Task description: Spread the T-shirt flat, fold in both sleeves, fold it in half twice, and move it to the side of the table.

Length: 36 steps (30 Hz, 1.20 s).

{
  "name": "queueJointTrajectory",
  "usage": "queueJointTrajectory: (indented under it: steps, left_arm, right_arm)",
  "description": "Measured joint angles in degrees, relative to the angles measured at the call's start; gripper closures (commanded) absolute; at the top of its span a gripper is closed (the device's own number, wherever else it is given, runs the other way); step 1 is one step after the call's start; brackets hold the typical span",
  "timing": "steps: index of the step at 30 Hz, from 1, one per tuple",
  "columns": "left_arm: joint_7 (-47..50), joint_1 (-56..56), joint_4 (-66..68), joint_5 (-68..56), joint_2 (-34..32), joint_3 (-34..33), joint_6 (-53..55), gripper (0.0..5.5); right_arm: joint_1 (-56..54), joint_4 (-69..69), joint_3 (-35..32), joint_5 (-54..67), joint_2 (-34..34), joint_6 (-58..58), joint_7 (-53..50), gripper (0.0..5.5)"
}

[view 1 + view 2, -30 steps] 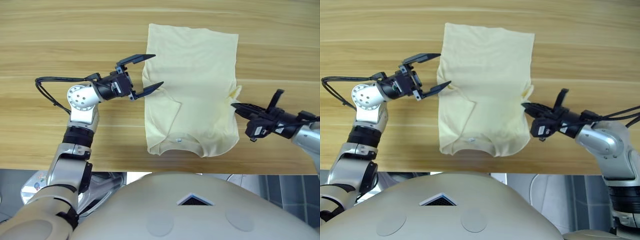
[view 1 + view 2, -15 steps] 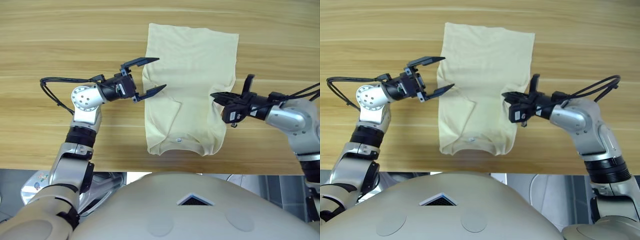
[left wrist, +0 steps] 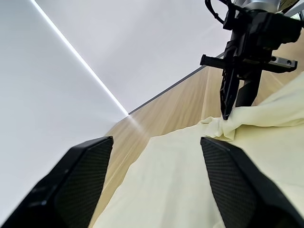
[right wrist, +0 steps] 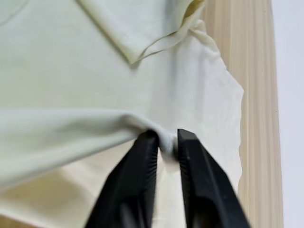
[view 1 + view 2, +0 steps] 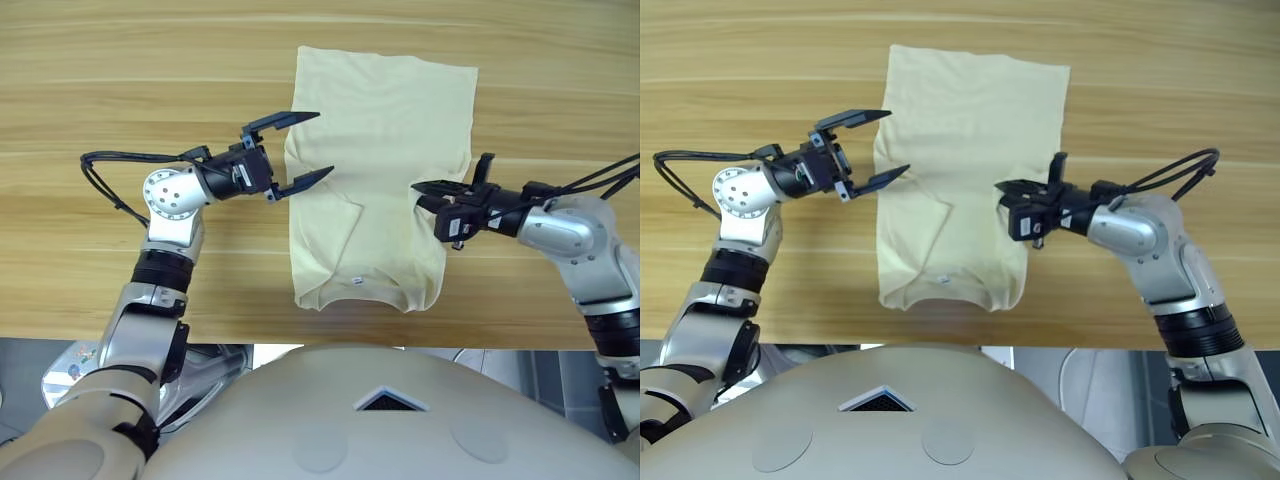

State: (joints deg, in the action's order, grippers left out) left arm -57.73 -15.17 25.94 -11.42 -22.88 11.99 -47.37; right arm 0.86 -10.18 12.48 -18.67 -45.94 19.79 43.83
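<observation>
right fingers [image 4: 142, 180]: almost closed, the two black tips pinching a small ridge of pale yellow cloth. The fabric rises to them in a soft fold and falls away slack on either side.
left fingers [image 3: 83, 178]: spread wide with nothing between them. The tips point across the shirt toward the other arm's fingers.
where the right fingers are: above the right-hand part of the T-shirt [image 5: 380, 130], about halfway along its length. The cloth they hold is drawn in from the shirt's right edge toward its middle.
where the left fingers are: at the shirt's left edge, with both tips reaching just over the cloth. Whether they touch it I cannot tell.
T-shirt: lies lengthwise on the desk [image 5: 150, 60], collar at the near edge and hem at the far side. The far half lies smooth and flat. In the near half, the left sleeve lies folded in as a slanted flap on the body, and the right side is gathered where it is pinched.
right arm [image 5: 575, 225]: comes in low from the right, its forearm roughly level over the desk.
left arm [image 5: 170, 195]: comes in from the near left, wrist turned toward the shirt.
cables [image 5: 100, 175]: black, looping out beside the left wrist above the wood.
desk: light wood with the grain running side to side. The shirt sits right of its middle.
</observation>
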Motion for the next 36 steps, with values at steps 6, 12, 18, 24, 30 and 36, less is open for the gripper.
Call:
queueJointTrajectory:
  steps: [6,12,18,24,30,36]
  left_arm:
    - [0.01,0.0,0.2,0.0,0.46,0.0,0.0,2.06]
    - [0.05,-0.02,0.45,0.0,0.59,0.0,0.0,2.06]
    - [0.14,-0.23,0.7,-0.02,1.1,0.07,0.02,2.06]
    - [0.14,-0.51,0.59,-0.18,0.74,-0.16,0.24,2.06]
    - [0.23,-0.43,0.36,-0.18,0.83,-0.16,0.28,2.06]
    - [0.66,-0.43,0.42,-0.18,0.88,-0.17,0.28,2.06]
  right_arm:
    - [-0.97,0.86,0.39,1.43,1.9,-0.71,-0.05,3.16]
    - [-0.97,0.2,3.07,3.7,5.69,-1.0,-0.06,2.06]
    - [0.09,-2.78,-1.65,9.7,6.17,-1.13,-0.4,1.04]
    - [14.66,-9.15,-26.06,20.12,-3.03,2.37,2.07,0.12]
    - [27.59,-10.42,-27.26,19.64,-2.84,5.96,4.69,0.12]
    - [28.77,-9.51,-23.0,17.61,-1.34,6.85,4.03,0.12]
